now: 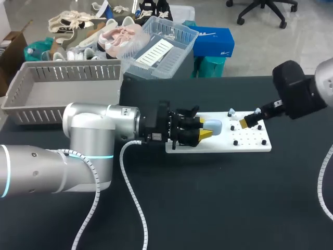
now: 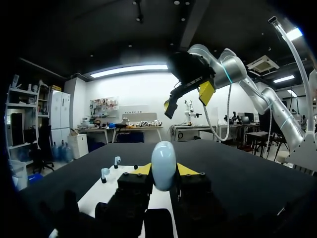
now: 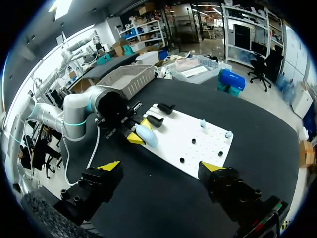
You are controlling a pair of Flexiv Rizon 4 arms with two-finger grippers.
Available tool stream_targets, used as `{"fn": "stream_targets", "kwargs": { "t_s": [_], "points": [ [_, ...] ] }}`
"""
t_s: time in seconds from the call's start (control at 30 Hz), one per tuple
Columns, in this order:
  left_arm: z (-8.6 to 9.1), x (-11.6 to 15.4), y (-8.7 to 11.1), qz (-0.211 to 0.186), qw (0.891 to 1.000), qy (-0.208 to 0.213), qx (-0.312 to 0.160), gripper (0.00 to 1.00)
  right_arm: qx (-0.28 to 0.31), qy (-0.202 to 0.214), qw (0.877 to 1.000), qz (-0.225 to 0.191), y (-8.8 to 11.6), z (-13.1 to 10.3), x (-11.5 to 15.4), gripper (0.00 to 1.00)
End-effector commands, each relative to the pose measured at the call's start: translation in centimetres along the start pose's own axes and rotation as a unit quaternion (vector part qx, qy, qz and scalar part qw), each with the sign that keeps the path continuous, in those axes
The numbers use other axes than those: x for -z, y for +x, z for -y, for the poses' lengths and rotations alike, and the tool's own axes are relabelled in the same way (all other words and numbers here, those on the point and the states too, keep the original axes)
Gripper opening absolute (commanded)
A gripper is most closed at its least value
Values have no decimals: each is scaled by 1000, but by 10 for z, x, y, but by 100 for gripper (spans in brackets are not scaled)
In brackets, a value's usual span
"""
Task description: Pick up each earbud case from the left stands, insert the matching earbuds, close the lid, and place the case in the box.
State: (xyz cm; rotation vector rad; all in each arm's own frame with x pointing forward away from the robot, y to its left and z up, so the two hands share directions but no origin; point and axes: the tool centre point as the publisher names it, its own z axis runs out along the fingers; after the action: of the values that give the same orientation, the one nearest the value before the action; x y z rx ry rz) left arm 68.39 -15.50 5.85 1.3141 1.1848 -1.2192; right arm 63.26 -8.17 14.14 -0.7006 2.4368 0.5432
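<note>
A pale blue earbud case (image 1: 214, 126) is held just over the left end of the white peg board (image 1: 252, 146), with my left gripper (image 1: 204, 127) shut on it. In the left wrist view the case (image 2: 163, 157) stands upright, lid closed, between the yellow tips of the left gripper (image 2: 164, 174). Two pale earbuds (image 2: 117, 160) (image 2: 105, 172) sit on pegs of the board (image 2: 96, 193). My right gripper (image 1: 251, 117) hangs open above the board's far right part. From the right wrist view, the right gripper (image 3: 161, 167) is wide apart and high over the board (image 3: 198, 148), the case (image 3: 146, 135) and the earbuds (image 3: 202, 123) (image 3: 228, 134).
Black stands (image 3: 166, 107) (image 3: 154, 120) rise at the board's left end, beside my left gripper. A grey slatted basket (image 1: 62, 88) sits at the table's back left. A clear plastic bin (image 1: 161, 47) is behind it. The black table surface in front of the board is bare.
</note>
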Motion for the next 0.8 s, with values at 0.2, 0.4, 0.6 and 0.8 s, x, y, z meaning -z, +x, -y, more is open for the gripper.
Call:
{"fn": "stream_targets", "kwargs": {
  "t_s": [0.2, 0.4, 0.6, 0.8],
  "points": [
    [-3, -1, 1, 1, 1000, 3, 0, 0, 5, -16, 1000, -19, 2, -21, -23, 100],
    [-3, -1, 1, 1, 1000, 3, 0, 0, 3, -32, 999, -34, 4, -28, -39, 100],
    [-3, -1, 1, 1, 1000, 3, 0, 0, 1, -35, 999, -40, 5, -28, -51, 100],
    [-3, -1, 1, 1, 1000, 3, 0, 0, -2, -14, 999, -52, 5, -20, -63, 100]
  ]
}}
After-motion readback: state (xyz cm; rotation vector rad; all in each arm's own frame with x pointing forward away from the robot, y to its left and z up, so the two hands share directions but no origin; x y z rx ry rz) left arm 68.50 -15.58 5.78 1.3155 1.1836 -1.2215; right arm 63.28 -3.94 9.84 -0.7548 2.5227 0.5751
